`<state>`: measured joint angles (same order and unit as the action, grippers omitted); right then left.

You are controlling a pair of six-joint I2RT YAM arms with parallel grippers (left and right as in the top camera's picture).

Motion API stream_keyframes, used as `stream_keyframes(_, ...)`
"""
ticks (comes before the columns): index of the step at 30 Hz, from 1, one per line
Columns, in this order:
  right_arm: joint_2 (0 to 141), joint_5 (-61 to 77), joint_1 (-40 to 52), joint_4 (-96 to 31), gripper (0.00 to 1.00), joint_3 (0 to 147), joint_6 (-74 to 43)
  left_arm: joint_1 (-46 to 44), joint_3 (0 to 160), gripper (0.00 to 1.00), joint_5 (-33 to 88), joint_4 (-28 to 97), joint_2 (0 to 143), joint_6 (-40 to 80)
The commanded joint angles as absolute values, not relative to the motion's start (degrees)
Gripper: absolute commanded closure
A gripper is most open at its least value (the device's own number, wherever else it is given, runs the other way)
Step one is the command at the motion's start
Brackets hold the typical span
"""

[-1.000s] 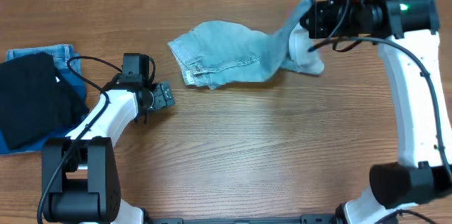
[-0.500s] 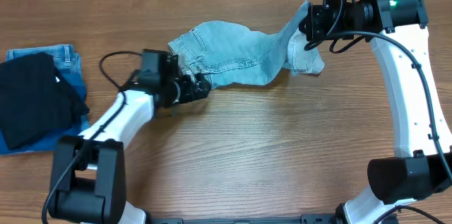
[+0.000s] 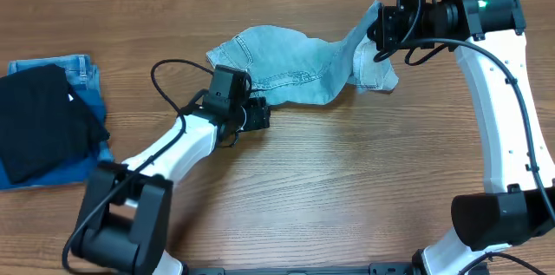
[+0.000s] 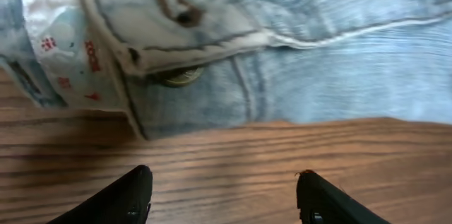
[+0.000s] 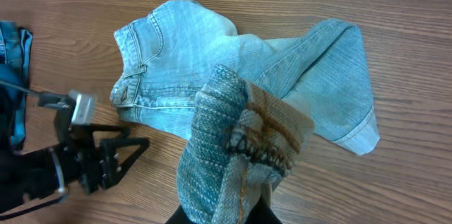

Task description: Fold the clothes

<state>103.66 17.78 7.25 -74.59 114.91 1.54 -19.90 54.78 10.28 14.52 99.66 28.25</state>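
There are three garments on one wooden table [image 3: 347, 197]: one pair of pale denim shorts [image 3: 286, 67], one black garment [image 3: 39, 127] and one pair of darker blue jeans [image 3: 84, 74]. There are two white arms, the left arm [image 3: 173, 149] and the right arm [image 3: 501, 110], and two grippers, the left gripper [image 4: 224, 190] and the right gripper [image 3: 379, 30]. The shorts show one metal button [image 4: 176, 77] and one printed label [image 4: 60, 61].

Black garment [image 3: 39, 123] atop folded jeans [image 3: 80, 68]
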Motion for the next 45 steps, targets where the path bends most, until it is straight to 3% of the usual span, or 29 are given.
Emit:
stream_keyframes(1, 102.78, 18.02, 7.18, -74.28, 0.96, 115.35, 1.89, -20.34, 55.92, 0.3, 12.16, 9.72, 105.82, 30.92)
stream_keyframes(8, 102.78, 18.02, 7.18, -74.3, 0.96, 115.35, 1.89, -21.15, 55.92, 0.23, 10.96, -7.66, 112.51, 31.38)
stream_keyframes(15, 102.78, 18.02, 7.18, -74.74, 0.96, 115.35, 1.89, -21.15, 55.92, 0.22, 2.35, -9.91, 112.53, 31.35)
stream_keyframes(21, 102.78, 18.0, 7.18, -75.11, 0.96, 115.35, 1.89, -21.47, 55.92, 0.29, 2.52, -9.47, 112.88, 31.31)
stream_keyframes(23, 102.78, 18.0, 7.18, -75.13, 0.96, 115.35, 1.89, -21.47, 55.92, 0.39, 2.55, -9.23, 112.88, 31.31)
stream_keyframes(25, 102.78, 18.0, 7.18, -75.13, 0.96, 115.35, 1.89, -21.47, 55.92, 0.61, 2.55, -9.21, 112.88, 31.31)
stream_keyframes(26, 102.78, 18.0, 7.18, -75.11, 0.96, 115.35, 1.91, -21.47, 55.92, 0.63, 2.63, -9.19, 112.88, 31.33)
stream_keyframes(29, 102.78, 18.0, 7.18, -75.11, 0.96, 115.35, 1.91, -21.47, 55.92, 0.52, 4.54, -8.69, 112.88, 31.33)
stream_keyframes(32, 102.78, 18.02, 7.18, -75.13, 0.96, 115.35, 1.89, -21.47, 55.92, 0.58, 4.54, -8.56, 112.88, 31.33)
stream_keyframes(34, 102.78, 18.0, 7.18, -75.13, 0.96, 115.35, 1.89, -21.47, 55.92, 0.7, 4.58, -8.56, 112.88, 31.33)
stream_keyframes(36, 102.78, 18.02, 7.18, -75.13, 0.96, 115.35, 1.89, -21.45, 55.92, 0.96, 5.08, -8.6, 112.88, 31.33)
stream_keyframes(41, 102.78, 18.0, 7.18, -74.81, 0.96, 115.35, 1.91, -21.41, 55.94, 0.96, 12.6, -8.56, 110.48, 31.29)
stream_keyframes(45, 102.78, 15.55, 7.11, -73.58, 0.96, 115.35, 1.89, -21.26, 56.14, 0.96, 12.86, -1.32, 96.33, 26.94)
